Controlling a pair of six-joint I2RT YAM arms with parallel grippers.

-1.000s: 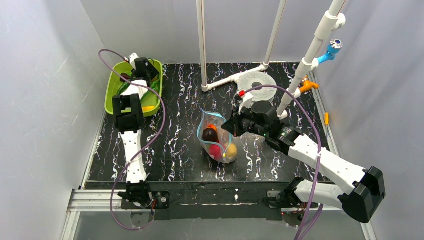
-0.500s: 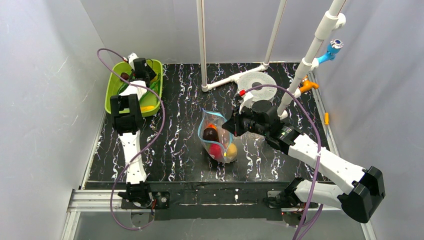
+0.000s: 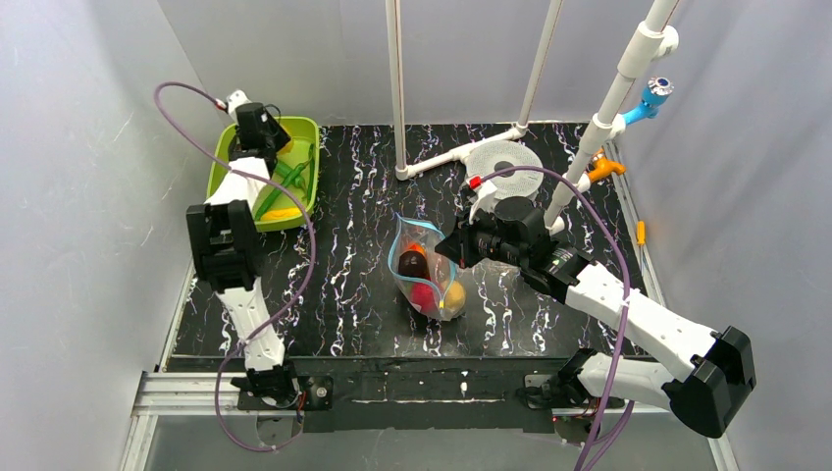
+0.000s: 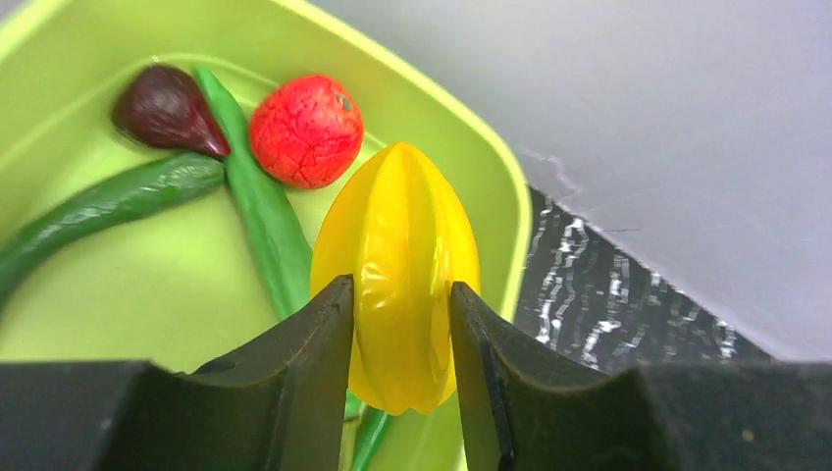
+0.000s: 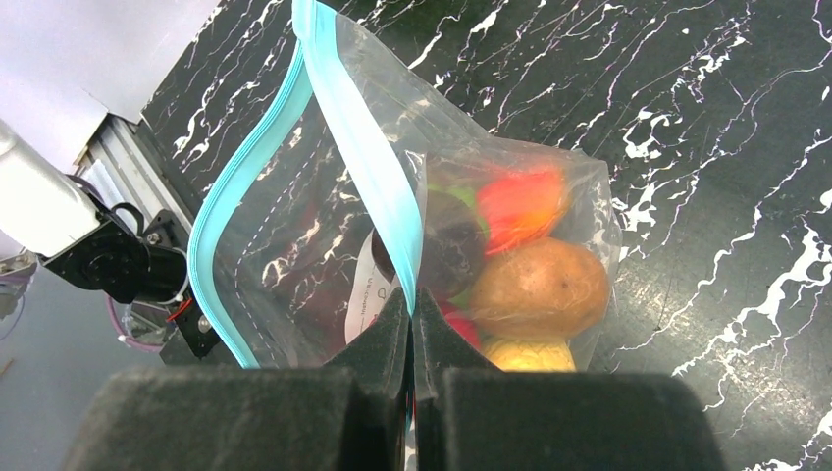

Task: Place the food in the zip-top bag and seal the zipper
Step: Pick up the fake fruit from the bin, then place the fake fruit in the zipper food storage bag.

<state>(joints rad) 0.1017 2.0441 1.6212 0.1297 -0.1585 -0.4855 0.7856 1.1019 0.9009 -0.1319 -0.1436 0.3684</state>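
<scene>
A: Black marbled surface [image 3: 343, 285], white veins all through it. What sits on it?

B: Biggest is the lime-green tray [image 3: 294, 221] at the far left. Then the zip-top bag [image 3: 429, 270] near the middle, well apart from the tray, with its mouth turned to the far side.

A: Is the mouth open?

B: Yes. The two runs of the zipper [image 5: 365, 172] bow away from each other, and the right pincer [image 5: 412, 304] is pressed together on one run of that blue strip, just above the white label [image 5: 368, 294].

A: Anything inside?

B: Food is bunched at the closed end: a brown potato [image 5: 540, 289], an orange-red piece [image 5: 520, 206], something dark [image 5: 451, 245] that I cannot name, and a yellow piece [image 5: 530, 353] at the very bottom.

A: And the left pincer [image 4: 400, 289]?

B: It is over the tray's far corner, pinching a yellow star fruit [image 4: 397, 255] by its sides, one finger against each flank.

A: What lies in the tray?

B: Two long green bean pods [image 4: 260, 216], a bumpy red fruit [image 4: 306, 130] touching one pod, and a dark purple fig [image 4: 167, 108] just beside it
</scene>
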